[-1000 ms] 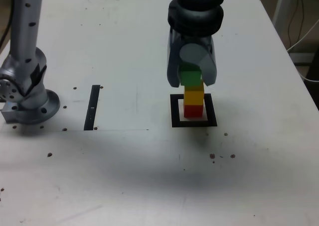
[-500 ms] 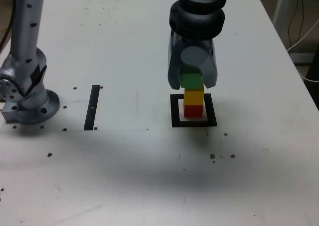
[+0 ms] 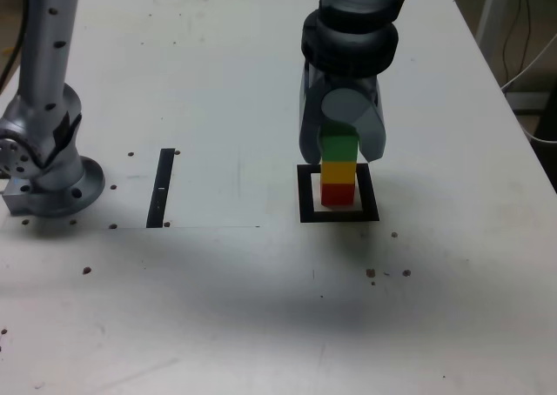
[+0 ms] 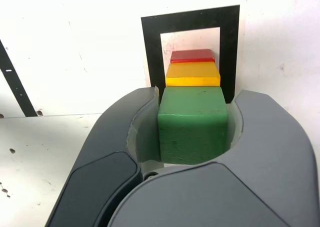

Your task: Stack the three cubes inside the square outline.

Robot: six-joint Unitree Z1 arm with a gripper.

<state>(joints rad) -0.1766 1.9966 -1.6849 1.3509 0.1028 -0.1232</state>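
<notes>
The last step of the stacking is judged to be in hand: the green cube (image 3: 338, 147) is gripped between the jaws of the claw (image 3: 340, 148) and appears to be set on the yellow cube (image 3: 338, 170), which rests on the red cube (image 3: 338, 192) inside the square outline (image 3: 305, 195), directly beneath the claw. Whether green and yellow fully touch cannot be told. Next, a gentle opening of the jaws and a straight lift are called for, so the column is not nudged. The arm is held near-vertical above the desk (image 3: 218, 90), claw pointed downward.
</notes>
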